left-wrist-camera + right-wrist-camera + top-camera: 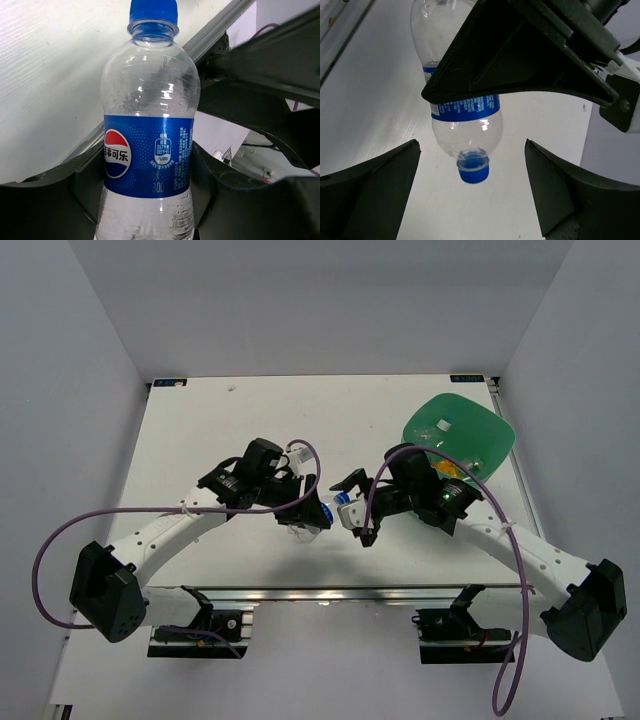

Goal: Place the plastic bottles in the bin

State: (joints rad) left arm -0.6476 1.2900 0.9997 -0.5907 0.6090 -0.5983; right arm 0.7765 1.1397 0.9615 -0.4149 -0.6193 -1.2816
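1. So, on the left of my top feed, the left gripper (305,510) is closed on a clear bottle (148,150) with a blue label. Its wrist camera shows one dark finger (45,200) pressed against each side of the bottle, at the level of the label.
2. From those fingers the bottle runs outward past the tips, and its blue cap (152,12) is at the end farthest from the left wrist. The bottle is held clear of the white table (240,420).
3. Next to the right, the right gripper (355,510) faces the left one with its jaws spread wide and gripping nothing. On its wrist camera the capped end of the bottle sits in the gap between its two fingers (375,185), pointing toward the camera and touching neither. A left-gripper finger crosses in front of the bottle's label there.
4. Farthest right, the mint-green bin (480,425) lies beyond the right fingers, behind that arm's wrist and well apart from the held bottle. Something orange (447,470) shows at its near edge, partly hidden by the arm, and I cannot tell what it is.
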